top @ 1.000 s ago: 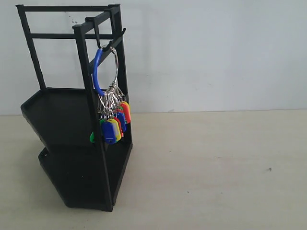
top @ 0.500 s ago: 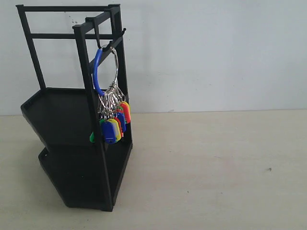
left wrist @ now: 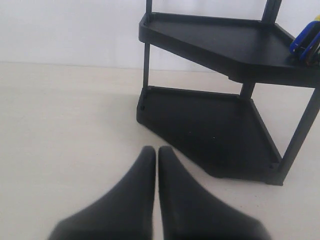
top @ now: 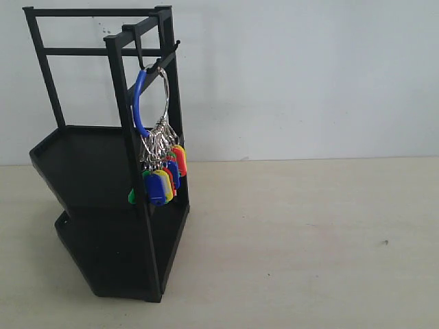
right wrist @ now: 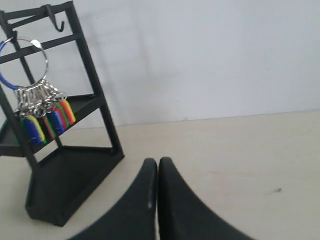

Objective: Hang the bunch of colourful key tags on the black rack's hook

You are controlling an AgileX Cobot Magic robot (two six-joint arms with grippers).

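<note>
Colourful key tag bunch (top: 156, 144) hangs on hook (top: 140, 55) at top bar of black rack (top: 82, 164), well apart from both pincers. Left gripper (left wrist: 156, 150) fingers pressed together, empty, well above table. Right gripper (right wrist: 157, 162) likewise closed, empty, above table (right wrist: 240, 150). Bunch: blue-and-silver loop, metal rings, blue, yellow, red, green tags clustered below

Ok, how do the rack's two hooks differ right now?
The hook by the near post holds the key bunch by its loop; the hook by the far post is bare. In the exterior view the loaded one shows a long stem, the bare one only a short tip. Both are thin, black, on the rack's top frame.
</note>
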